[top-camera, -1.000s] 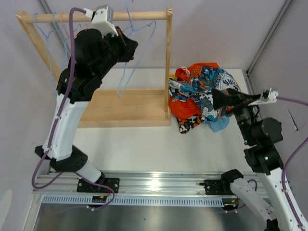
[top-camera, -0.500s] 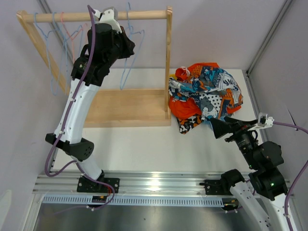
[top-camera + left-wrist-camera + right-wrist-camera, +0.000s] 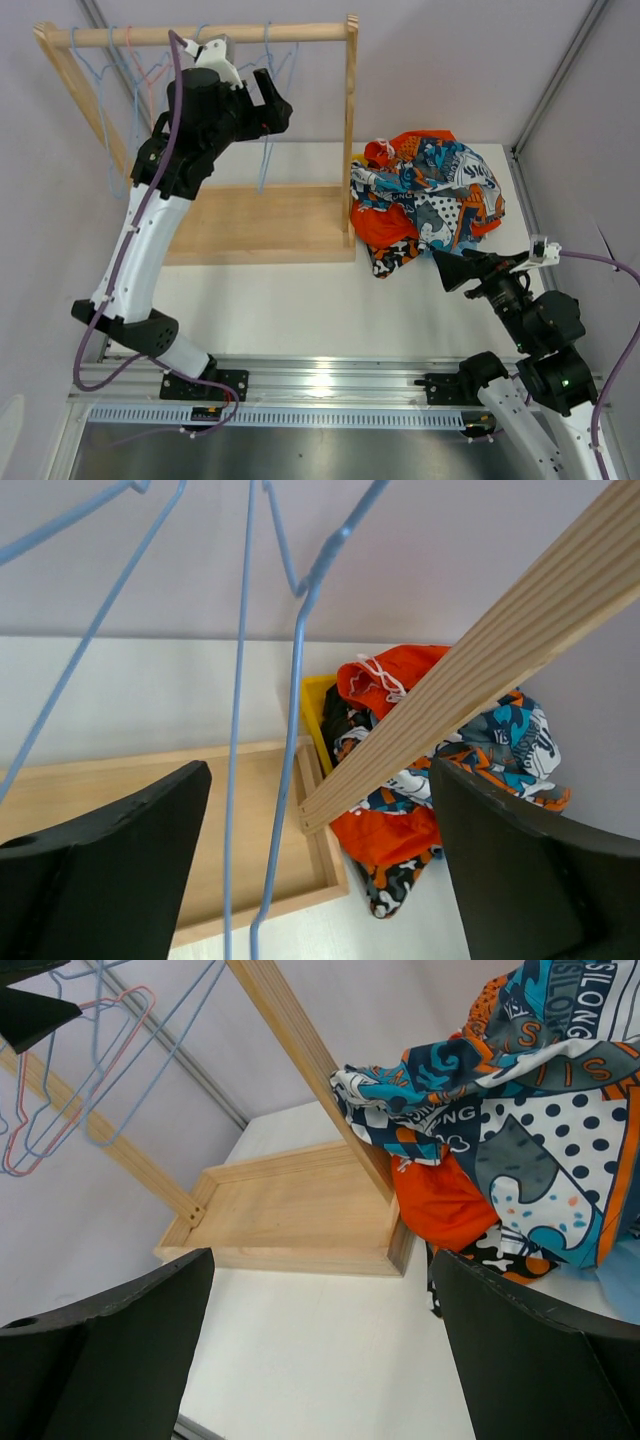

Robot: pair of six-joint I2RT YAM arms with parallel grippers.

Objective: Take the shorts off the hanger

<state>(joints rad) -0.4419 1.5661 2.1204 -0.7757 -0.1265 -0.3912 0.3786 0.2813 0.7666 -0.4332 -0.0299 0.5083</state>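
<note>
Near me, my right hand (image 3: 452, 268) hovers empty, fingers apart, just beside the shorts (image 3: 425, 195) heaped on the table (image 3: 300, 300) right of the rack (image 3: 270, 225). Far left, my left hand (image 3: 278, 108) gapes among bare hangers (image 3: 296, 680). Closing there could snag wire and drag the rack.

The left arm (image 3: 150, 230) rises steeply from its base, folds at a low elbow, and stretches up and back – its wrist bent so the left gripper (image 3: 272, 106) points to the right, fingers (image 3: 110, 860) spread wide. The right arm (image 3: 540, 330) stays low and folded, its forearm leaning to the left – the right gripper (image 3: 450, 268) aims leftward, jaws also wide apart.
</note>
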